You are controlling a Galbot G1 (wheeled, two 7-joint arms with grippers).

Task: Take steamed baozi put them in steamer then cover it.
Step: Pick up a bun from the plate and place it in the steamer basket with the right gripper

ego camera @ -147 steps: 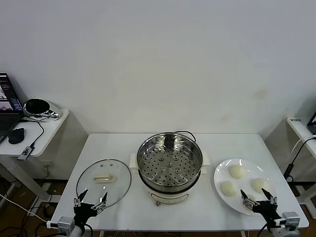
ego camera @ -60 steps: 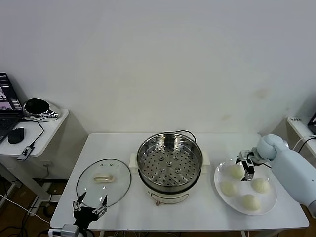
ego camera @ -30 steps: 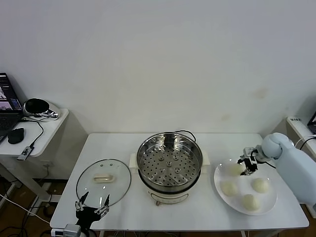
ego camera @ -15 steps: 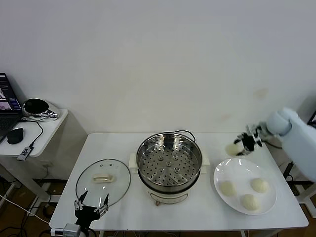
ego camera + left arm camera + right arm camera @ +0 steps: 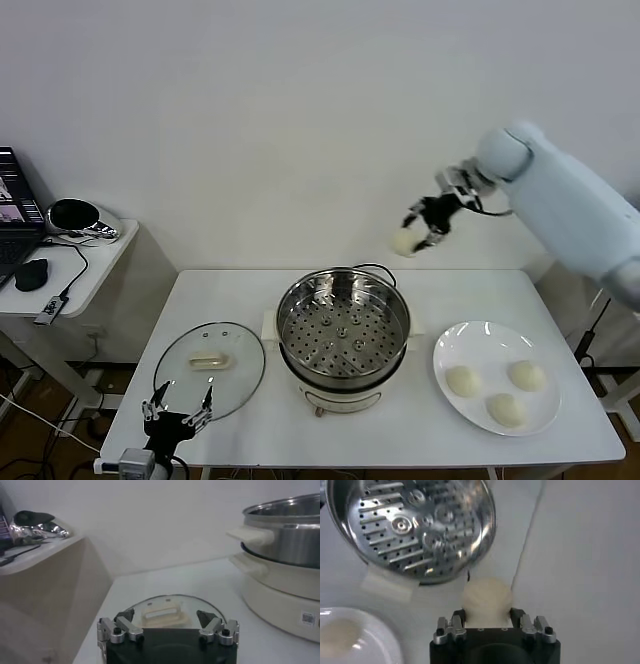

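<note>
The white worktop [image 5: 420, 420] carries the round stainless-steel steamer [image 5: 344, 325], uncovered so buns can drop in. The clear glass cover [image 5: 210, 362] lies beside it; three cream-white baozi [image 5: 462, 380] wait on the white plate [image 5: 480, 345]. The right claw [image 5: 425, 222], raised beyond the steamer's rim, is clenched on the fourth baozi [image 5: 404, 243]. The left claw [image 5: 176, 418] gapes idle by the cover.

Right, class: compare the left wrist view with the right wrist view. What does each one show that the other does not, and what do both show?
Only the left wrist view shows the glass lid lying flat on the table, the open left gripper, and a side desk.

Only the right wrist view shows the right gripper holding a bun, the perforated tray and the plate's edge.

Both show the steamer.
</note>
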